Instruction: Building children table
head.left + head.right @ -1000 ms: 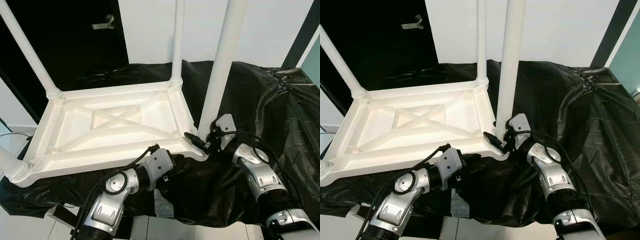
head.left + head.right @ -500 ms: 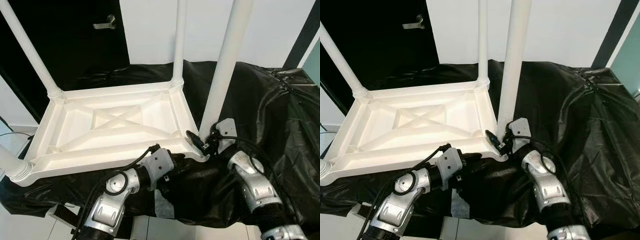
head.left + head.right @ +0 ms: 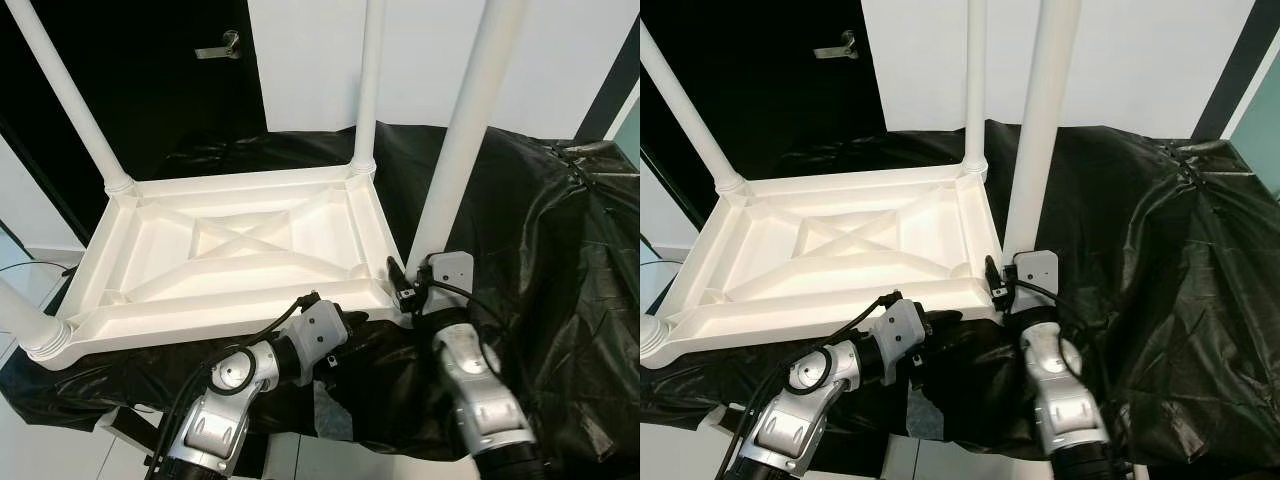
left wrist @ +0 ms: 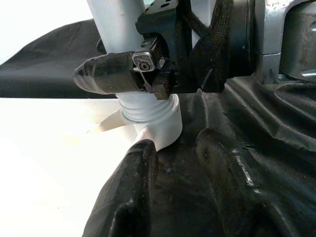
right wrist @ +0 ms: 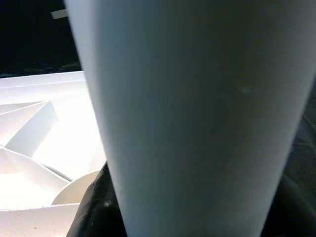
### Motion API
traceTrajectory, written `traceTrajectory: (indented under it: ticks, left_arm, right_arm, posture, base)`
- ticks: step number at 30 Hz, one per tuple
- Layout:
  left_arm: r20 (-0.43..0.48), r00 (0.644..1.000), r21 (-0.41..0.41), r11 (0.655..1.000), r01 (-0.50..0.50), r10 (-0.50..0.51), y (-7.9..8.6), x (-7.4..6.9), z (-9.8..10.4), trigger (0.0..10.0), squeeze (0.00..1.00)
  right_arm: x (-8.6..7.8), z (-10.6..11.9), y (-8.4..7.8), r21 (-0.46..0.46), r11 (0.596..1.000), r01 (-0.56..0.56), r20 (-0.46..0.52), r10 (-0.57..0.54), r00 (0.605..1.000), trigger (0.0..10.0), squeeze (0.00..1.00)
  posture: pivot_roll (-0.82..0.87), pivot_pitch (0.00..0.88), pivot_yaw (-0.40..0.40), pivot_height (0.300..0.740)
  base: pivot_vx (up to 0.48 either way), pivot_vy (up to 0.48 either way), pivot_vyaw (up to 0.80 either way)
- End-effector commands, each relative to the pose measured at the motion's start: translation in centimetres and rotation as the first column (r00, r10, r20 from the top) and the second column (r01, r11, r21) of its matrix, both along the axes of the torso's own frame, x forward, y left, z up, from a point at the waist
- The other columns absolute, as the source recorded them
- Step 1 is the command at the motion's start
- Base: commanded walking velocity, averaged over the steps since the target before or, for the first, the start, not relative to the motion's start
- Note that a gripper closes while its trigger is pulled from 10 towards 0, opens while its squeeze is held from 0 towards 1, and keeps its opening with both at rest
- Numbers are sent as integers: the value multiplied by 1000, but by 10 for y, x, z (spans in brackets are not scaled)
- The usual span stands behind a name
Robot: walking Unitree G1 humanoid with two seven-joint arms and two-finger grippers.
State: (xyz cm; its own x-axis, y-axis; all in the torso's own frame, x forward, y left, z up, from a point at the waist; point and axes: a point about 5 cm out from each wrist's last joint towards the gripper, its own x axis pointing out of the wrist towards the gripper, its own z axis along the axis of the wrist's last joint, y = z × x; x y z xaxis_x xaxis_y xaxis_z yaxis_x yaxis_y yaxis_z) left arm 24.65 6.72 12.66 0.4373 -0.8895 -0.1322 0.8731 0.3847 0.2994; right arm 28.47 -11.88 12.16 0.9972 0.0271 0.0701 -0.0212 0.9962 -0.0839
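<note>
Left eye view gives us 1 white tabletop [image 3: 240, 250] lying upside down on a black sheet [image 3: 560, 260], ribbed underside up, long axis running left to right. We count 4 legs, all pointing up: 1 at the far left corner [image 3: 70, 95], 1 at the far right corner [image 3: 368, 85], 1 stub showing at the near left corner [image 3: 25, 325], and 1 at the near right corner [image 3: 465, 130] leaning a bit to the right.

Our right gripper [image 3: 408, 290] is clamped on the base of that near right leg, right at the corner socket. Our left gripper [image 3: 345, 330] sits low against the near edge of the tabletop by the same corner; can't tell from here if its fingers are open or shut.
</note>
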Motion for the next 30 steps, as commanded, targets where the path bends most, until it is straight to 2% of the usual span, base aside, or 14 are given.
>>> traceTrajectory:
  ticks: [1, 3, 4, 7, 8, 10, 14, 15, 17, 18, 22, 26, 29, 30]
  left_arm:
    - [34, 987, -24, 988, -155, 155, 6, 5, 2, 10000, 0]
    - [35, 988, -14, 988, -151, 151, 8, 4, 0, 10000, 0]
    - [34, 988, -11, 989, -149, 150, 8, 4, 0, 10000, 0]
    - [35, 988, -8, 989, -148, 148, 9, 3, 0, 10000, 0]
    - [36, 988, -7, 989, -150, 150, 11, 4, 0, 10000, 0]
    - [39, 987, -5, 988, -155, 155, 12, 6, 1, 10000, 0]
    - [45, 987, -5, 988, -155, 155, 12, 6, 3, 10000, 0]
    - [46, 987, -6, 988, -154, 154, 12, 7, 3, 10000, 0]
    - [46, 987, -6, 988, -153, 154, 12, 6, 3, 10000, 0]
    - [47, 987, -6, 988, -152, 152, 12, 7, 4, 10000, 0]
    - [48, 988, -7, 989, -149, 149, 11, 8, 4, 10000, 0]
    - [50, 989, -14, 990, -140, 140, 9, 9, 5, 10000, 0]
    - [46, 991, -22, 992, -122, 123, 5, 9, 6, 10000, 0]
    - [46, 991, -22, 992, -122, 123, 5, 9, 6, 10000, 0]
  right_arm:
    - [-6, -20, -4, -9, 1000, 21, -100, -22, 995, 10000, 0]
    - [-6, -19, -7, -24, 999, 22, -102, -25, 994, 10000, 0]
    - [-6, -19, -9, -26, 999, 21, -100, -24, 995, 10000, 961]
    - [-7, -17, -11, -37, 999, 23, -92, -26, 995, 10000, 961]
    - [-6, -16, -14, -41, 999, 19, -86, -23, 996, 10000, 1000]
    - [-7, -15, -18, -47, 999, 0, -70, -3, 998, 10000, 1000]
    - [-10, -7, -34, -88, 987, -132, -17, 131, 991, 10000, 1000]
    - [-10, -6, -36, -87, 983, -163, -13, 163, 987, 10000, 937]
    - [-10, -5, -38, -86, 980, -181, -11, 181, 983, 10000, 937]
    - [-9, -4, -40, -88, 969, -230, -18, 229, 973, 10000, 0]
    - [-7, -2, -43, -101, 949, -298, -30, 297, 954, 10000, 0]
    - [1, 3, -45, -139, 906, -399, -40, 397, 917, 10000, 0]
    - [12, 8, -38, -164, 820, -548, -71, 545, 836, 10000, 0]
    - [12, 8, -38, -164, 820, -548, -71, 545, 836, 10000, 0]
  posture:
    - [54, 0, 4, 740]
    - [56, 0, 3, 740]
    - [59, 0, 1, 740]
    - [59, 0, 1, 740]
    - [59, 0, 3, 740]
    - [60, 0, 4, 740]
    - [56, 0, 10, 740]
    - [55, 0, 10, 740]
    - [53, 0, 12, 740]
    - [49, 0, 14, 740]
    - [45, 0, 17, 740]
    - [40, 0, 20, 740]
    - [38, 0, 20, 740]
    - [38, 0, 20, 740]
  base:
    - [0, 0, 0]
    - [0, 0, 0]
    - [0, 0, 0]
    - [0, 0, 0]
    - [0, 0, 0]
    - [0, 0, 0]
    - [0, 0, 0]
    - [0, 0, 0]
    - [0, 0, 0]
    - [0, 0, 0]
    - [0, 0, 0]
    - [0, 0, 0]
    - [0, 0, 0]
    - [0, 0, 0]
